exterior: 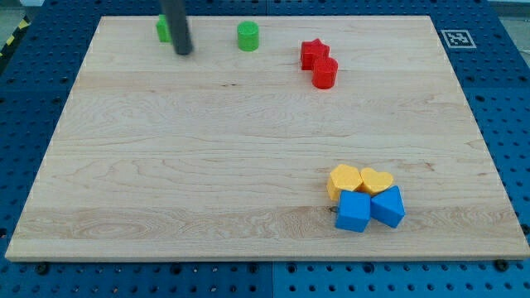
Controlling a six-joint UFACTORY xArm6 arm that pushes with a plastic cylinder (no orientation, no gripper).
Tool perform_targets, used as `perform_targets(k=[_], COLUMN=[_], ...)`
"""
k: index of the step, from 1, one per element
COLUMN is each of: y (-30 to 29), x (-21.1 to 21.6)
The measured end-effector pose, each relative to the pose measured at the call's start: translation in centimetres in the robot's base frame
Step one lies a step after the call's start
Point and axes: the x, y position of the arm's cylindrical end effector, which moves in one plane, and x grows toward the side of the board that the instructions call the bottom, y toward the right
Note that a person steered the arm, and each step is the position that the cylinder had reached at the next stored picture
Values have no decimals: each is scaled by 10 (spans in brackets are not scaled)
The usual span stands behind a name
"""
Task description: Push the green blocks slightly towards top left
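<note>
Green blocks: one (163,30) touching my tip (184,51), green cylinder (248,36) apart; no claw visible

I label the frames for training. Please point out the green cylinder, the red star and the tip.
green cylinder (248,36), camera view, its top face.
red star (314,52), camera view, its top face.
my tip (184,51), camera view, rod's lower end.
</note>
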Motion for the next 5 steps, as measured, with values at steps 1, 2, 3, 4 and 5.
perform_targets(k=[1,2,3,4,5], y=[79,133,122,76,40], x=[-1,-19,-25,-26,-45])
